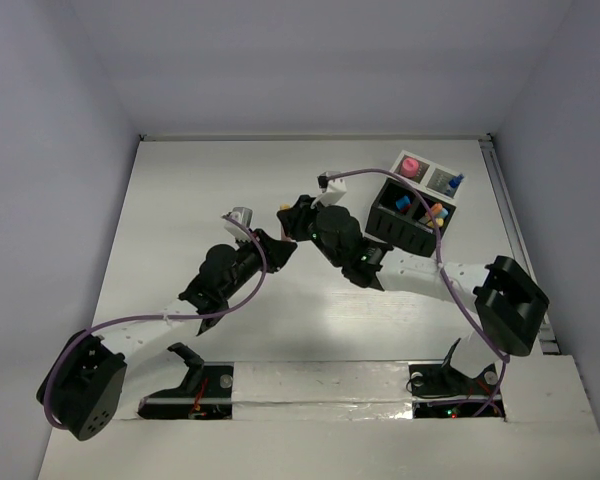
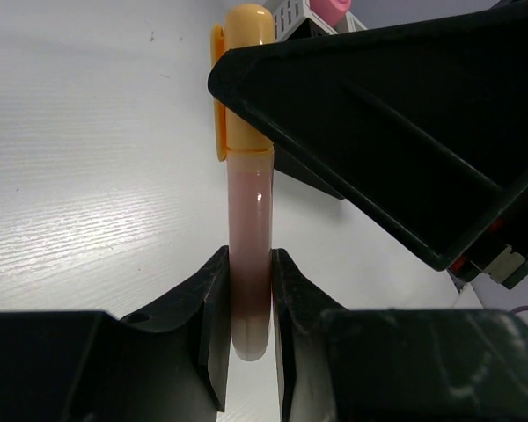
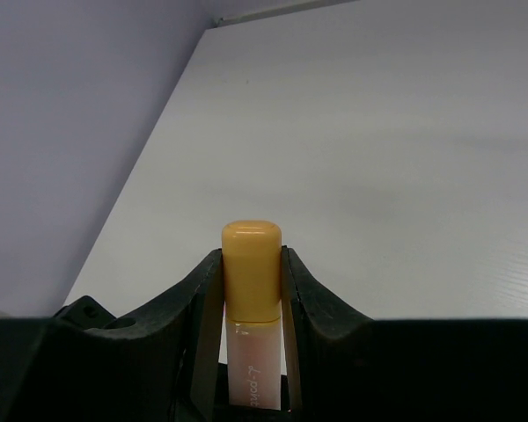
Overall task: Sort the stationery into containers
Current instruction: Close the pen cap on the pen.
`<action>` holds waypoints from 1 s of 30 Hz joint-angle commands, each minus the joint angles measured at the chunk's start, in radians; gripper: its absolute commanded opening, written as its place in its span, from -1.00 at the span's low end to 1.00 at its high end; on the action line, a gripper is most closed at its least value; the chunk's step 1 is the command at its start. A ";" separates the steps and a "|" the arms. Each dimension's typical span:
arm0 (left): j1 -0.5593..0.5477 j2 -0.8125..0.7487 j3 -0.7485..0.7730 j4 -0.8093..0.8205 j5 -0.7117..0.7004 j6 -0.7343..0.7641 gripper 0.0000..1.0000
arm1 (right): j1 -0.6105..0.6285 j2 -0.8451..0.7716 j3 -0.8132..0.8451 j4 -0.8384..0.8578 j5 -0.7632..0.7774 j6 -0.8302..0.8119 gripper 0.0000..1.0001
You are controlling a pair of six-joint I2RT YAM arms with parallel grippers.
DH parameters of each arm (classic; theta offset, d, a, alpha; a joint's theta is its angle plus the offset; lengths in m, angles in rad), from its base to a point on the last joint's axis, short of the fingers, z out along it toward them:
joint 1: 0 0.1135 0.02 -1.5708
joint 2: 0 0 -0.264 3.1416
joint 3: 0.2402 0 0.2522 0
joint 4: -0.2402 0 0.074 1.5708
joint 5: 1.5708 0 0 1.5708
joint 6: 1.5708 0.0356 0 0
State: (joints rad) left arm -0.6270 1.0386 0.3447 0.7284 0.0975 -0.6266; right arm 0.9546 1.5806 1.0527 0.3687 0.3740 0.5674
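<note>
A clear pen [image 2: 249, 211] with an orange cap [image 2: 245, 97] is held in the air between both grippers over the middle of the table. My left gripper [image 2: 249, 268] is shut on its clear lower end. My right gripper [image 3: 252, 264] is shut on the orange cap [image 3: 252, 281], with the clear barrel [image 3: 253, 369] below. In the top view the left gripper [image 1: 277, 250] and right gripper [image 1: 292, 216] meet tip to tip; the pen's orange cap and part of its barrel show there. The black divided box [image 1: 388, 222] stands at the back right with several coloured sticks inside.
A pink round piece [image 1: 410, 166] and a small blue piece [image 1: 454, 182] sit in a white-rimmed divided tray just behind the box. The right arm's body [image 2: 405, 132] fills the right of the left wrist view. A purple cable [image 1: 380, 172] loops above the box.
</note>
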 commanded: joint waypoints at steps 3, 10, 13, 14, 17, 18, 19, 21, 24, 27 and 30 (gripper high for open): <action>0.007 -0.018 0.042 0.112 -0.054 0.001 -1.00 | 0.038 -0.025 -0.031 0.045 -0.015 0.043 -1.00; 0.007 -0.057 0.076 0.057 -0.065 0.034 -1.00 | 0.038 -0.040 -0.057 0.036 -0.053 0.057 -1.00; 0.007 -0.074 0.102 0.011 -0.068 0.060 -1.00 | 0.038 -0.053 -0.060 0.003 -0.078 0.042 -1.00; 0.007 -0.081 0.106 0.003 -0.071 0.065 -1.00 | 0.038 -0.059 -0.078 -0.002 -0.084 0.039 -1.00; 0.007 -0.112 0.117 -0.027 -0.082 0.074 -1.00 | 0.038 -0.080 -0.114 -0.017 -0.099 0.038 -1.00; 0.007 -0.118 0.126 -0.040 -0.081 0.077 -1.00 | 0.038 -0.083 -0.138 -0.028 -0.104 0.040 -1.00; 0.007 -0.126 0.129 -0.041 -0.079 0.079 -1.00 | 0.038 -0.085 -0.151 -0.033 -0.107 0.045 -1.00; 0.007 -0.129 0.138 -0.049 -0.079 0.079 -1.00 | 0.047 -0.083 -0.184 -0.034 -0.133 0.057 -1.00; 0.007 -0.130 0.151 -0.053 -0.076 0.080 -1.00 | 0.070 -0.064 -0.204 -0.042 -0.149 0.069 -1.00; 0.007 -0.130 0.168 -0.061 -0.084 0.088 -1.00 | 0.096 -0.054 -0.230 -0.043 -0.139 0.081 -1.00; 0.007 -0.135 0.184 -0.069 -0.088 0.097 -1.00 | 0.139 -0.056 -0.255 -0.045 -0.129 0.104 -1.00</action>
State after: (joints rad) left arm -0.6537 0.9485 0.3946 0.4492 0.1612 -0.5533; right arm 0.9901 1.4990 0.8658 0.4889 0.3386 0.6579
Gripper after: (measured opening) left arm 0.159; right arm 0.339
